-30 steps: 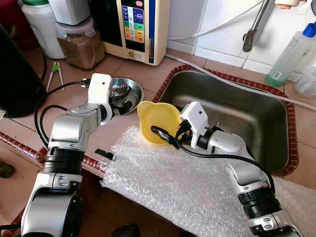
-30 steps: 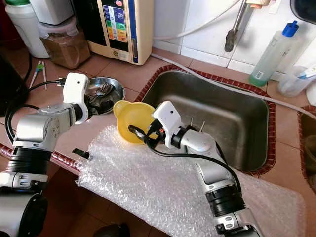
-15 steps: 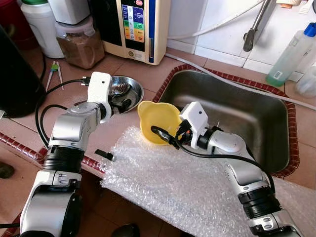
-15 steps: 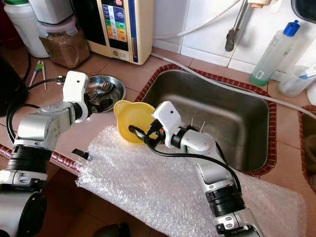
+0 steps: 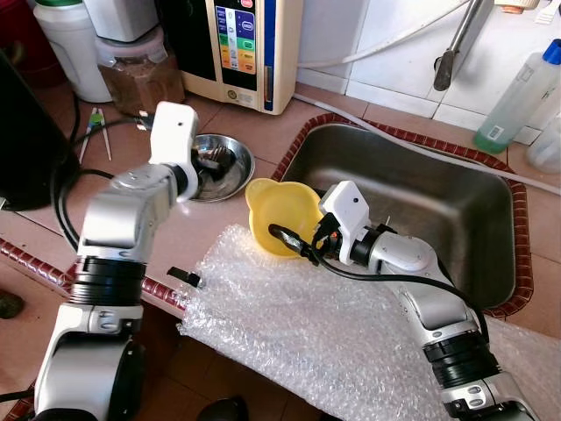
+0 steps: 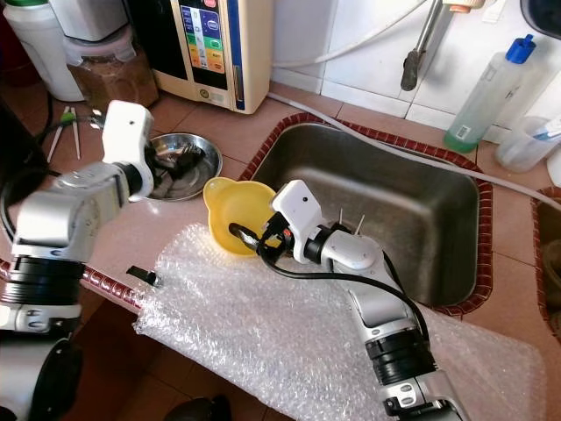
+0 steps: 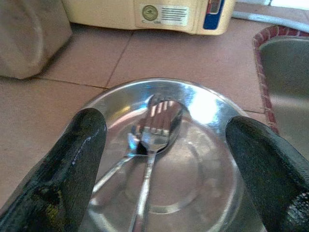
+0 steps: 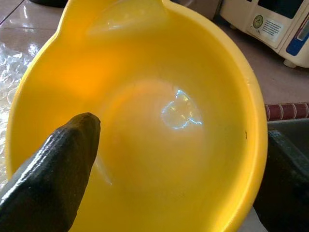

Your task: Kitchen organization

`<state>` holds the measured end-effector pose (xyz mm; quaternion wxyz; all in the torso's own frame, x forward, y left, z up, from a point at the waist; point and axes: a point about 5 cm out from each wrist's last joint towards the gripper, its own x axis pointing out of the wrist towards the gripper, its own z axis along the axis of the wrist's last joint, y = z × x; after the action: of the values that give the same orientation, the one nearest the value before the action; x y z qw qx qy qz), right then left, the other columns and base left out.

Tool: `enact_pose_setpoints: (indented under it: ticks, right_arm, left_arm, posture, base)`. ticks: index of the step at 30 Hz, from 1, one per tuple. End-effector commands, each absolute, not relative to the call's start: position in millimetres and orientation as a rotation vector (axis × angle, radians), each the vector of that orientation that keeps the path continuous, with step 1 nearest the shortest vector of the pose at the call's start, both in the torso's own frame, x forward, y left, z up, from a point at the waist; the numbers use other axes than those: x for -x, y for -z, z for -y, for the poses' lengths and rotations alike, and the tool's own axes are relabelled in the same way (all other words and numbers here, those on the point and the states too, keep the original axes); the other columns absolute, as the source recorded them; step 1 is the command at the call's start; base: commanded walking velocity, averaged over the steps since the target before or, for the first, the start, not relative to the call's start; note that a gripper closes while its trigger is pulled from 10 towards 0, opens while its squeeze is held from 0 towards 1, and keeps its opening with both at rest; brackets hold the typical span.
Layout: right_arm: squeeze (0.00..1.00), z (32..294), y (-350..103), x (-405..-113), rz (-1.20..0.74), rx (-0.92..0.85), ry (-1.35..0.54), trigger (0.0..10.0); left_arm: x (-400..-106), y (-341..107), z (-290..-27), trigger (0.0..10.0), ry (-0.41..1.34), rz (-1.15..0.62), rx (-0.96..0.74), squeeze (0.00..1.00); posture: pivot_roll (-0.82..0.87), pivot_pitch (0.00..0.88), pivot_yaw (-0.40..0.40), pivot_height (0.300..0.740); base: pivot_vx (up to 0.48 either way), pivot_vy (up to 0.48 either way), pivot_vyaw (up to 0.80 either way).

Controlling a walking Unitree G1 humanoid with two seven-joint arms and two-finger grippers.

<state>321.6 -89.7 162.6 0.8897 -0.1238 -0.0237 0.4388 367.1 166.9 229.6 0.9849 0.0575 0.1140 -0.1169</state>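
A yellow plastic bowl (image 5: 276, 210) sits at the counter's edge by the sink, partly on bubble wrap. My right gripper (image 5: 296, 246) is open and straddles the bowl's near rim. In the right wrist view one finger (image 8: 63, 164) is inside the bowl (image 8: 145, 106) and the other is outside it. A round steel plate (image 5: 235, 165) holds a fork (image 7: 157, 121) and a spoon (image 7: 126, 150). My left gripper (image 5: 204, 160) hovers open just above the plate (image 7: 207, 111), with a finger on either side of the cutlery.
A steel sink (image 5: 429, 206) with a red tiled rim lies to the right. Bubble wrap (image 5: 307, 324) covers the front counter. At the back stand a water machine (image 5: 250, 48), a jar of brown powder (image 5: 140, 74) and a soap bottle (image 5: 517, 92). Chopsticks (image 5: 95, 132) lie at left.
My left arm has risen and swung back toward the wall, staying over the steel plate. The right gripper and the yellow bowl have not moved.
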Motion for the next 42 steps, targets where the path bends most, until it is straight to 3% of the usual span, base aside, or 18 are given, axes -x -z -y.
enact_pose_setpoints:
  ticks: [1, 3, 4, 15, 16, 17, 18, 21, 22, 23, 24, 42]
  right_arm:
    - [0.0, 89, -160, -322, 0.033, 0.268, -0.926, 10.0]
    - [0.0, 89, -160, -322, 0.033, 0.268, -0.925, 10.0]
    - [0.0, 89, -160, -322, 0.033, 0.268, -0.925, 10.0]
    - [0.0, 89, -160, -321, 0.035, 0.265, -0.919, 10.0]
    - [0.0, 89, -160, -321, 0.036, 0.265, -0.92, 10.0]
    - [0.0, 89, -160, -321, 0.036, 0.265, -0.921, 10.0]
    - [0.0, 89, -160, -321, 0.036, 0.265, -0.921, 10.0]
    - [0.0, 89, -160, -321, 0.034, 0.266, -0.921, 10.0]
    - [0.0, 89, -160, -321, 0.033, 0.267, -0.921, 10.0]
    - [0.0, 89, -160, -321, 0.032, 0.267, -0.921, 10.0]
    - [0.0, 89, -160, -321, 0.031, 0.266, -0.922, 10.0]
    - [0.0, 90, -160, -321, 0.03, 0.266, -0.923, 10.0]
  left_arm:
    - [-364, -222, -168, 10.0, 0.249, -0.262, -0.13, 1.0]
    - [-362, -217, -170, 10.0, 0.251, -0.294, -0.124, 1.0]
    - [-360, -211, -172, 10.0, 0.254, -0.326, -0.113, 0.0]
    - [-352, -188, -171, 10.0, 0.319, -0.49, -0.079, 0.0]
    - [-351, -186, -171, 9.1, 0.324, -0.504, -0.079, 0.0]
    - [-350, -182, -171, 4.5, 0.332, -0.526, -0.083, 0.0]
    - [-350, -181, -171, 4.5, 0.336, -0.53, -0.088, 0.0]
    - [-349, -179, -172, 2.9, 0.348, -0.548, -0.089, 0.0]
    - [-348, -179, -172, 2.9, 0.353, -0.553, -0.091, 0.0]
    - [-348, -178, -173, 0.9, 0.36, -0.562, -0.092, 0.0]
    - [-347, -176, -174, 0.0, 0.359, -0.569, -0.103, 0.0]
    - [-347, -164, -183, 0.0, 0.327, -0.606, -0.081, 0.0]
  posture:
    - [0.06, 0.136, -0.004, 0.74]
    - [0.06, 0.137, -0.003, 0.74]
    - [0.06, 0.137, -0.002, 0.74]
    - [0.06, 0.138, 0.003, 0.74]
    - [0.06, 0.139, 0.003, 0.74]
    - [0.06, 0.138, 0.003, 0.74]
    - [0.06, 0.14, 0.002, 0.74]
    - [0.06, 0.14, 0.003, 0.74]
    - [0.06, 0.14, 0.003, 0.74]
    - [0.06, 0.14, 0.004, 0.74]
    - [0.06, 0.141, 0.005, 0.74]
    - [0.06, 0.137, 0.003, 0.74]
  base:
    - [0.0, 0.0, 0.0]
    - [0.0, 0.0, 0.0]
    - [0.0, 0.0, 0.0]
    - [0.0, 0.0, 0.0]
    - [0.0, 0.0, 0.0]
    - [0.0, 0.0, 0.0]
    - [0.0, 0.0, 0.0]
    - [0.0, 0.0, 0.0]
    - [0.0, 0.0, 0.0]
    - [0.0, 0.0, 0.0]
    - [0.0, 0.0, 0.0]
    - [0.0, 0.0, 0.0]
